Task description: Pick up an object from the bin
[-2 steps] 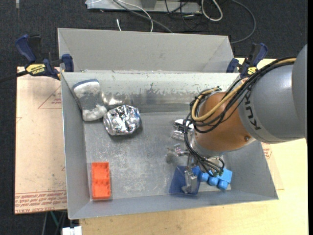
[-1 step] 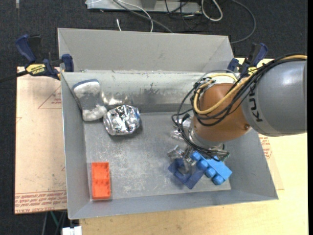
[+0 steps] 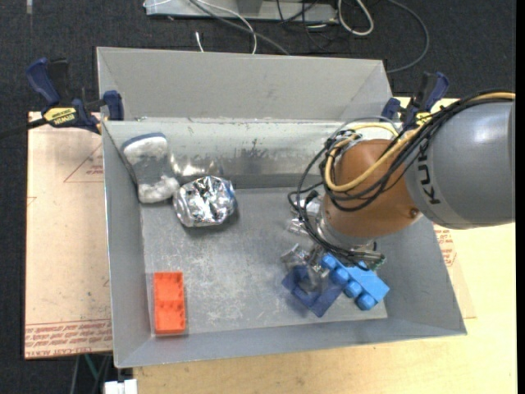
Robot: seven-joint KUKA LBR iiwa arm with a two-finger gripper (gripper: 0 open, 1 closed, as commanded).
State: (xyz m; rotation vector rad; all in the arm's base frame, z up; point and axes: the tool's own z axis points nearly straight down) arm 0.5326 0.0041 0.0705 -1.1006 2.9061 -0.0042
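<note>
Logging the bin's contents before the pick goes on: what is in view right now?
Bin: one, grey metal.
Toy brick: one, orange, near-left corner.
Foil ball: one, silver, crumpled, far-left floor.
Rounded thing: one, white-grey, far-left corner.
Blue bricks: apparently two, near-right, touching.
Gripper: one, down at the blue bricks.
Arm: one, grey with orange cover, from the right.

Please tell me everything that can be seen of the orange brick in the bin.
The orange brick is a flat, oblong toy block that looks like plastic, with low square shapes on its upper face. It lies flat on the grey floor of the bin, near the front left corner, with its long side along the left wall. Nothing lies on it, and the other things are well apart from it.
</note>
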